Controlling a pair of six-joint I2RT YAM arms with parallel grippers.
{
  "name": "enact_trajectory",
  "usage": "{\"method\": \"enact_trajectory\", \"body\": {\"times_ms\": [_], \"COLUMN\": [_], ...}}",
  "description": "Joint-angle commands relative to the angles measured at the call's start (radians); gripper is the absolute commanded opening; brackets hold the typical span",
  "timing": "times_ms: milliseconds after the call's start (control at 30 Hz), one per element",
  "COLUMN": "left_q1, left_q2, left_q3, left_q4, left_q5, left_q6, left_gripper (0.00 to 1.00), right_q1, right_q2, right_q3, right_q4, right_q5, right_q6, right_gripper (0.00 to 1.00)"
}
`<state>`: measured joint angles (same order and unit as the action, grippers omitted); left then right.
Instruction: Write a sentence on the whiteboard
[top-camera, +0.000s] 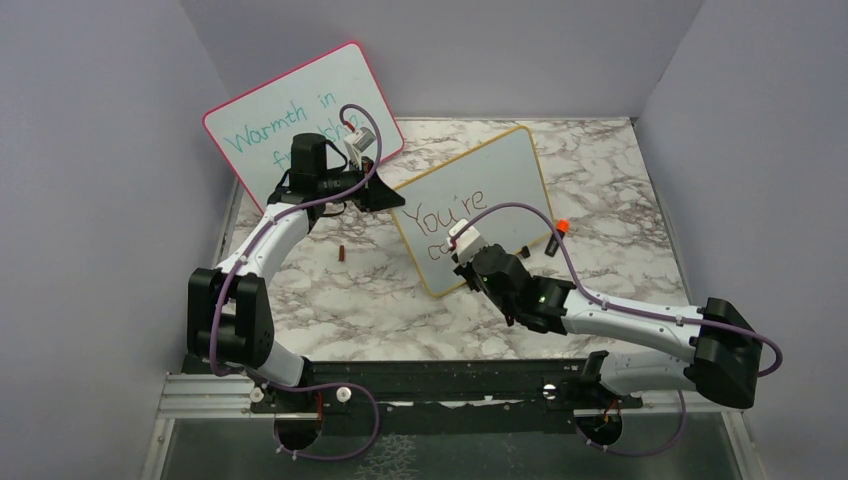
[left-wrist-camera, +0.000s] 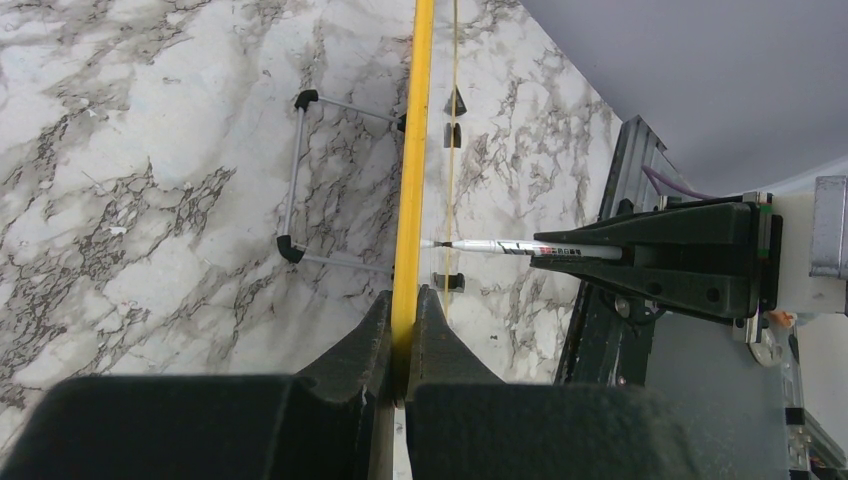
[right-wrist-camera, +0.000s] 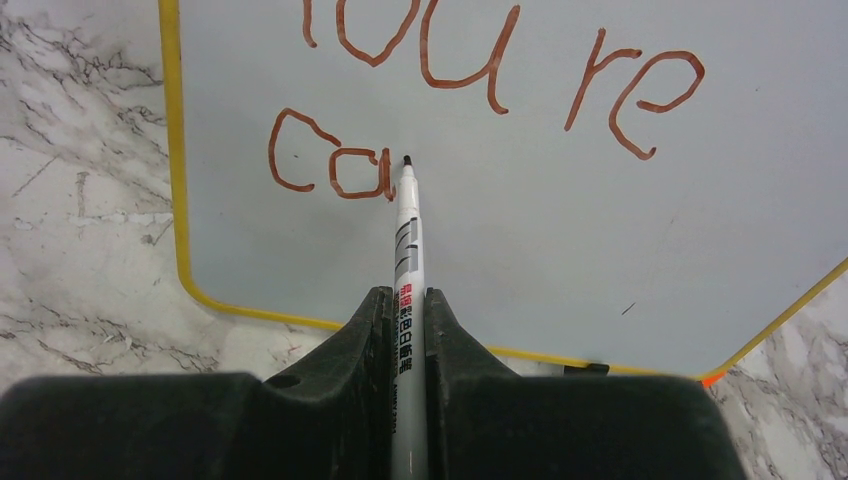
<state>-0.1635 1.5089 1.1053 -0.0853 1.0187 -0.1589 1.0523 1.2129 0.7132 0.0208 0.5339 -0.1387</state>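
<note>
The yellow-framed whiteboard (top-camera: 500, 175) stands tilted on the marble table. My left gripper (top-camera: 385, 195) is shut on its upper left edge; in the left wrist view the jaws (left-wrist-camera: 405, 300) pinch the yellow frame (left-wrist-camera: 412, 150). My right gripper (right-wrist-camera: 405, 300) is shut on a white marker (right-wrist-camera: 406, 240). The marker's tip touches the board just right of the letters "ca". The sentence (right-wrist-camera: 480, 70) in red-brown reads "You're" with "ca" below it. The top view shows the right gripper (top-camera: 462, 260) at the board's lower left part.
A larger pink-framed board (top-camera: 300, 110) with teal writing leans at the back left, behind the left arm. An orange-tipped black cap (top-camera: 557, 235) lies right of the whiteboard. A small dark red piece (top-camera: 343, 252) lies on the table (top-camera: 380, 300). Grey walls enclose three sides.
</note>
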Motion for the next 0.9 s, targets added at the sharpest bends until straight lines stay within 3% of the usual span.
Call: {"method": "enact_trajectory", "body": {"times_ms": [0,567,867], "left_q1": [0.008,0.008,0.008], "left_q2": [0.025,0.027,0.027], "left_q3": [-0.028,-0.030,-0.030], "left_q4": [-0.093,-0.088,-0.088], "left_q5": [-0.061,-0.063,-0.064], "left_q6": [0.064,0.060,0.060], "left_gripper": [0.00,0.00,0.00], "right_q1": [-0.003,-0.003,-0.003], "right_q2": [0.005,0.011,-0.027], "right_q3": [0.011,-0.005,0.008], "right_q4": [-0.019,-0.236,-0.199], "right_q5": [0.016,-0.058,-0.040], "right_q6": [0.029,0.135,0.124], "right_gripper": [0.01,0.01,0.01]}}
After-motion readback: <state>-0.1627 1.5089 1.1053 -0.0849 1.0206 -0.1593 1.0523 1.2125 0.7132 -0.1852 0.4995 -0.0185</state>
